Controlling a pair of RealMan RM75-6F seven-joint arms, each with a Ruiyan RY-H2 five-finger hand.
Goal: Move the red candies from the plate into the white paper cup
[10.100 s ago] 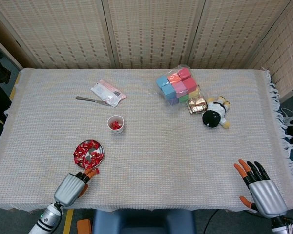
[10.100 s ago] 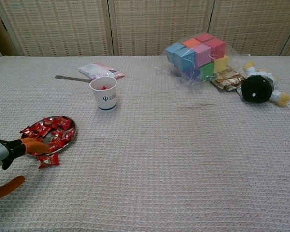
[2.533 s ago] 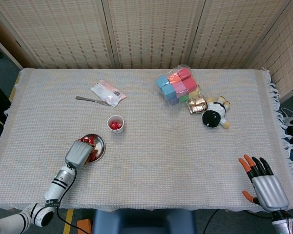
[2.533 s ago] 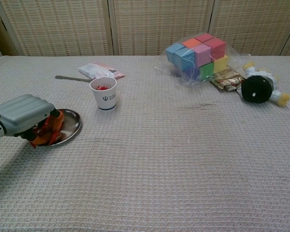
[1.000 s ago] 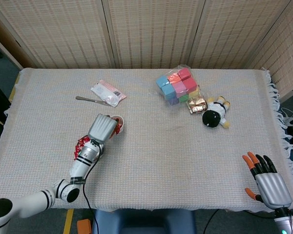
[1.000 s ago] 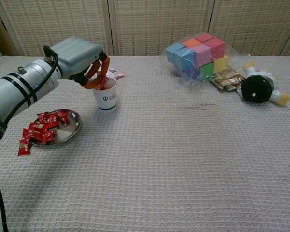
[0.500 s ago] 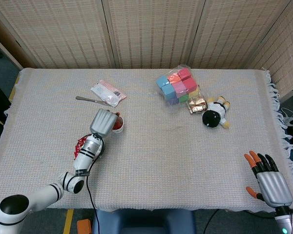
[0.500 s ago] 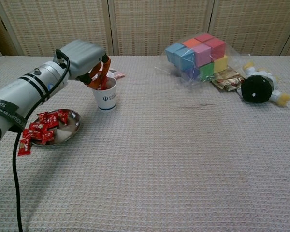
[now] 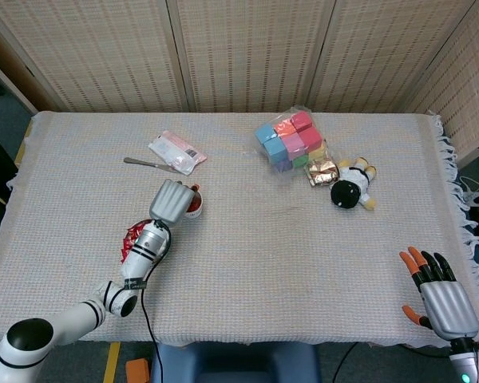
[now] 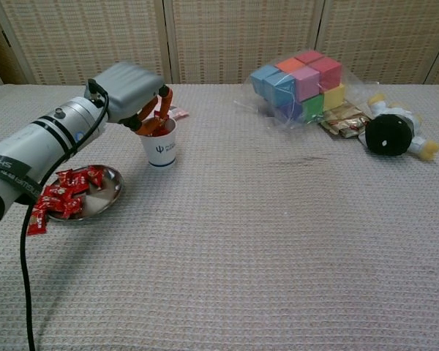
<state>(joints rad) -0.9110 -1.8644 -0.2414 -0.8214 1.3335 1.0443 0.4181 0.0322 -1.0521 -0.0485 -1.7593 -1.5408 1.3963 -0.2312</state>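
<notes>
The white paper cup (image 10: 159, 150) stands left of the table's middle, with red candies (image 10: 156, 131) showing at its mouth. My left hand (image 10: 132, 91) hovers right over the cup, its orange fingertips (image 10: 164, 98) drawn together in the cup's mouth and holding red candies. From the head view, the left hand (image 9: 172, 201) covers most of the cup (image 9: 196, 205). The metal plate (image 10: 110, 197) lies nearer, to the left, with several red candies (image 10: 69, 191) on it; one candy (image 10: 35, 219) lies off its edge. My right hand (image 9: 441, 299) is held open above the table at the near right corner.
At the back left lie a knife (image 9: 148, 164) and a white packet (image 9: 176, 152). A bag of coloured blocks (image 9: 291, 140), gold wrappers (image 9: 323, 171) and a black plush toy (image 9: 351, 187) sit at the back right.
My left hand carried candies from the plate up to the cup. In the last half second its fingers have stayed together at the rim. The right hand has stayed put.
</notes>
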